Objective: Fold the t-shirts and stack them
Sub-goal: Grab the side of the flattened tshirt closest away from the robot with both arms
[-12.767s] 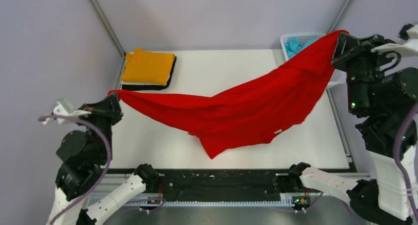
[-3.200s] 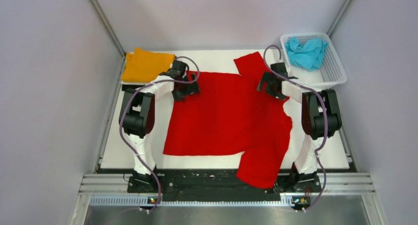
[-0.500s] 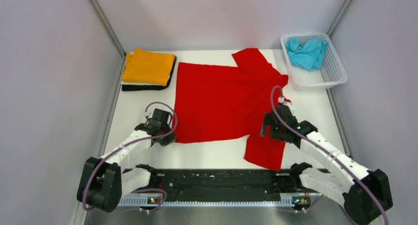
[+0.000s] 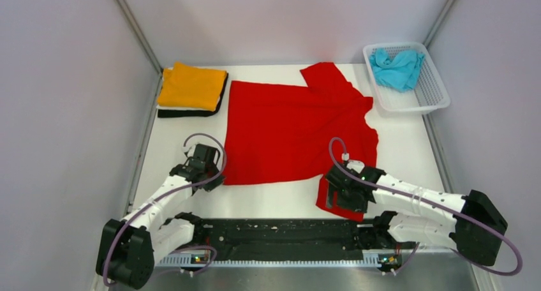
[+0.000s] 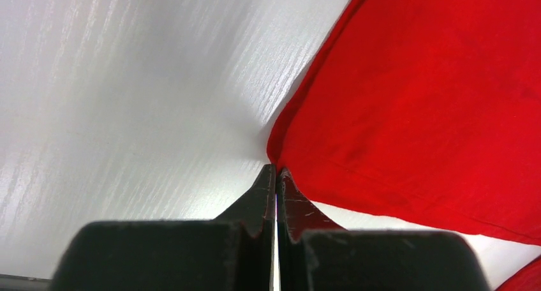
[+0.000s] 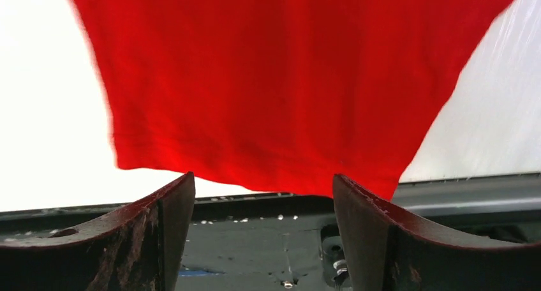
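Observation:
The bright red t-shirt (image 4: 293, 131) lies spread flat on the white table. One sleeve (image 4: 326, 190) reaches the near edge. My left gripper (image 4: 215, 177) sits low at the shirt's near left corner. In the left wrist view its jaws are shut, and the tips (image 5: 275, 171) pinch the very corner of the red cloth (image 5: 434, 99). My right gripper (image 4: 338, 200) hovers over the near sleeve with its jaws open. The red hem (image 6: 274, 80) lies just beyond the right gripper (image 6: 263, 176), with nothing between the fingers. An orange t-shirt (image 4: 191, 87) tops a folded stack.
A black shirt's edge (image 4: 191, 113) shows under the orange one at the far left. The white lattice basket (image 4: 440, 103) at the far right holds a crumpled turquoise t-shirt (image 4: 397, 67). The black rail (image 6: 255, 240) runs along the table's near edge, under the right fingers.

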`<act>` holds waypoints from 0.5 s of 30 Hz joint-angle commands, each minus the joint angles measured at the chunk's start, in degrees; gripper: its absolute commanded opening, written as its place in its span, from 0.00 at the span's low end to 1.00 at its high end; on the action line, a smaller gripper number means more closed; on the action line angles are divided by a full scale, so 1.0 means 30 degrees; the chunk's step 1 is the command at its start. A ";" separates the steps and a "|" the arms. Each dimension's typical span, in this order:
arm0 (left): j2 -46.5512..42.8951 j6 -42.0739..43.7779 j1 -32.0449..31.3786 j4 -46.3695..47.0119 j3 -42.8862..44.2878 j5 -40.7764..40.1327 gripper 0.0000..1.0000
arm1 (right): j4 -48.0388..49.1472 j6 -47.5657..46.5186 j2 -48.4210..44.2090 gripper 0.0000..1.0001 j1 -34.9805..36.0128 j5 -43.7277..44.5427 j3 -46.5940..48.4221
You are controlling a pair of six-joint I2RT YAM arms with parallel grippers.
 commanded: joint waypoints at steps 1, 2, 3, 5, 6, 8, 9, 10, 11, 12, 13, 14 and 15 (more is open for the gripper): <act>-0.0310 0.0129 -0.0049 -0.0523 -0.0054 -0.0739 0.00 | -0.0020 0.3122 0.0224 0.76 0.0538 -0.0778 -0.1461; -0.0331 0.0140 -0.0055 -0.0565 0.0002 -0.0796 0.00 | 0.0356 0.3235 0.0231 0.74 0.0543 -0.0834 -0.1740; -0.0301 0.0131 -0.0056 -0.0635 0.0061 -0.0858 0.00 | 0.0597 0.3275 0.0221 0.73 0.0551 -0.0767 -0.1947; -0.0282 0.0073 -0.0056 -0.0631 0.0171 -0.0909 0.00 | 0.0685 0.3364 0.0289 0.67 0.0546 -0.0379 -0.1999; -0.0298 0.0064 -0.0056 -0.0633 0.0188 -0.0891 0.00 | 0.0704 0.3338 0.0327 0.63 0.0529 -0.0092 -0.2023; -0.0328 0.0029 -0.0056 -0.0544 0.0178 -0.0852 0.00 | 0.0908 0.3218 0.0455 0.51 0.0540 0.0275 -0.2250; -0.0348 0.0018 -0.0056 -0.0531 0.0203 -0.0851 0.00 | 0.1208 0.3144 0.0582 0.43 0.0540 0.0191 -0.2377; -0.0361 -0.0006 -0.0056 -0.0569 0.0254 -0.0836 0.00 | 0.1553 0.3077 0.0675 0.35 0.0529 -0.0053 -0.2528; -0.0370 0.0002 -0.0056 -0.0673 0.0337 -0.0808 0.00 | 0.1860 0.2951 0.0735 0.27 0.0527 -0.0348 -0.2566; -0.0452 -0.0011 -0.0056 -0.0792 0.0403 -0.0794 0.00 | 0.1920 0.2895 0.0749 0.20 0.0534 -0.0557 -0.2570; -0.0536 -0.0024 -0.0056 -0.0968 0.0477 -0.0789 0.00 | 0.1807 0.2752 0.0660 0.16 0.0535 -0.0685 -0.2487; -0.0689 -0.0033 -0.0056 -0.1170 0.0523 -0.0816 0.00 | 0.1500 0.2625 0.0454 0.14 0.0543 -0.0738 -0.2311; -0.0884 -0.0027 -0.0056 -0.1389 0.0554 -0.0930 0.00 | 0.1106 0.2473 0.0176 0.10 0.0536 -0.0821 -0.2074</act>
